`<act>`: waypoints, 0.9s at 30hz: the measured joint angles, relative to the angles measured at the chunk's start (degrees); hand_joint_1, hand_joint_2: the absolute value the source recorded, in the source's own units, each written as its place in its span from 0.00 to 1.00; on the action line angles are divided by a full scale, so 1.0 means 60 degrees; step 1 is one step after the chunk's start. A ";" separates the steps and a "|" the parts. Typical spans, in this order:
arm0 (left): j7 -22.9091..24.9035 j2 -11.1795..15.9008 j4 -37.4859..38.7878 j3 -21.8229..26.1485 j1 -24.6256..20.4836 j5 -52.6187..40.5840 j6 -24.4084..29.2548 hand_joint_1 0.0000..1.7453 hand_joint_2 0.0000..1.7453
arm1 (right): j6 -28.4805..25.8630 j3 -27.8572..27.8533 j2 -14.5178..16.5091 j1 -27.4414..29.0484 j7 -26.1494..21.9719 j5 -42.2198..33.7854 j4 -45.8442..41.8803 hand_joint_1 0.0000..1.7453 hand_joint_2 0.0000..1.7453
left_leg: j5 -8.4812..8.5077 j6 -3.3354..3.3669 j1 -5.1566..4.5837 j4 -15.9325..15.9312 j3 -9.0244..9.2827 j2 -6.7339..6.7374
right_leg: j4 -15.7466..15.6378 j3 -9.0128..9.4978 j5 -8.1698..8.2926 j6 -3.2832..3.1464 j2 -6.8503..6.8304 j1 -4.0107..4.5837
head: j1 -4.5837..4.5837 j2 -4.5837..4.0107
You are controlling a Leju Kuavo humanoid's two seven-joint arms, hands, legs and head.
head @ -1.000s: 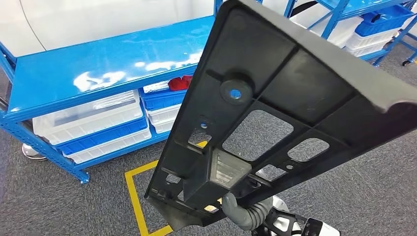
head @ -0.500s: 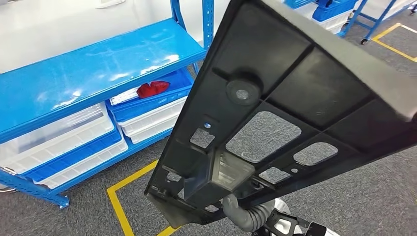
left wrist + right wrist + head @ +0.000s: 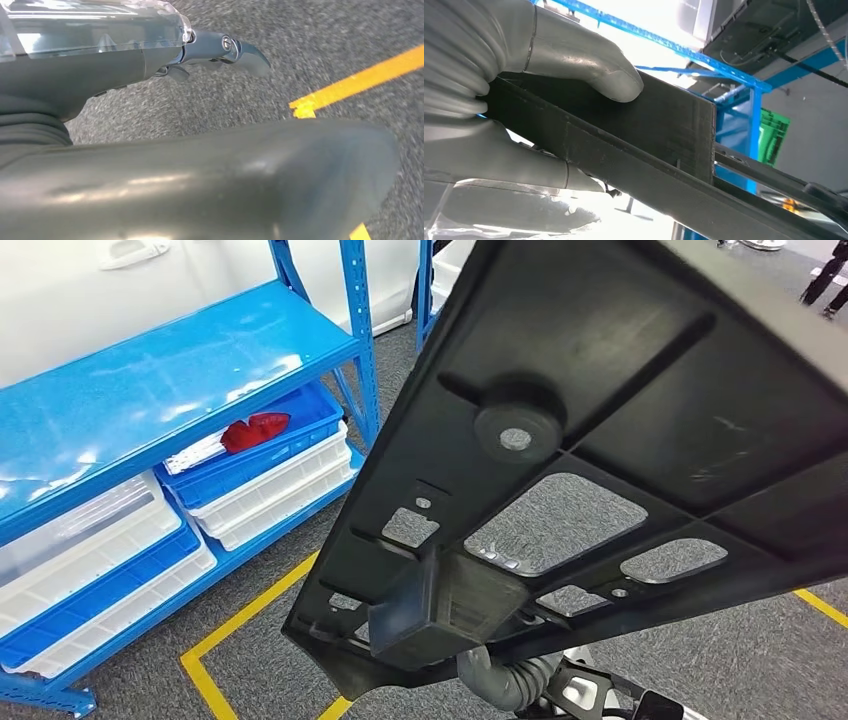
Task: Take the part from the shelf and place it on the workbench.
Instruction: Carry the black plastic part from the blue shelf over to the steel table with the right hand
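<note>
The part [image 3: 600,440] is a large black plastic panel with ribs, cut-outs and a round boss. It is held tilted in the air close in front of me. My right hand [image 3: 524,75] grips one edge of the part [image 3: 664,130], the thumb pressed on one face and the fingers on the other. In the head view the grey ribbed wrist of the right hand [image 3: 508,680] shows under the panel's lower end. My left hand [image 3: 90,75] hangs above grey carpet and holds nothing, its fingers [image 3: 235,50] apart from the thumb.
A blue metal shelf [image 3: 150,390] stands at the left, with white and blue bins [image 3: 270,480] on its lower level and a red object [image 3: 252,430] in one bin. Yellow tape [image 3: 240,625] marks the grey carpet below.
The whole view has swung, so the blue shelf has slid to the left of the picture. The panel stays in my right hand in the same pose.
</note>
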 joint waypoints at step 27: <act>0.0557 -0.0389 0.0007 0.0239 0.0035 0.0091 0.0128 0.00 0.00 | -0.0816 0.0018 0.0118 -0.0692 0.0002 0.0494 0.0876 1.00 1.00 | 0.0008 0.0083 -0.0004 0.0048 -0.0100 -0.0343 | 0.1688 -0.1008 -0.0826 0.0092 0.0400 0.0014 | 0.0000 0.0000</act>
